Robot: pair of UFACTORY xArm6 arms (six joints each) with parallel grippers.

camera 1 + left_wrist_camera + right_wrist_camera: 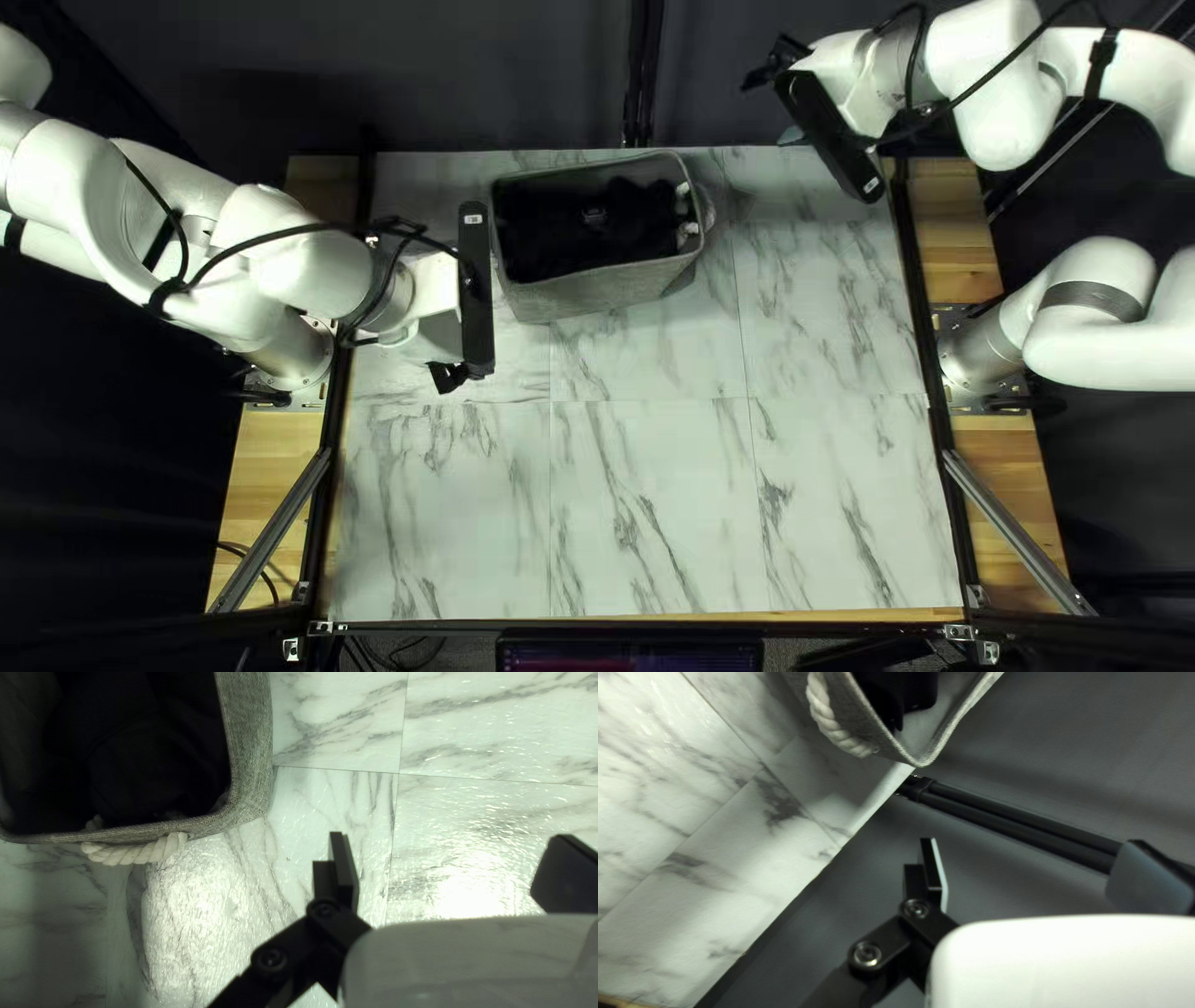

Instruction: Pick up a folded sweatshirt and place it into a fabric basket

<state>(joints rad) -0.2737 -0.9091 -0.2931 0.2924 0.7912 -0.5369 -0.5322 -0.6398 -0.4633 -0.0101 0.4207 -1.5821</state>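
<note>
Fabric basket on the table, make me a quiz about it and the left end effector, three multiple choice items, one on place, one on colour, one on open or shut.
1. In the top left view, where does the fabric basket stand on the table?
A: at the near edge
B: in the near right corner
C: toward the far edge

2. What colour is its rope handle?
A: off-white
B: red
C: green

3. How is the left end effector?
A: shut on the rope handle
B: open
C: shut on the basket's rim

1 C: its back rim lies close to the far edge.
2 A: the left wrist view shows pale rope below the gray rim.
3 B: its fingers stand wide apart, gripping nothing.
</note>
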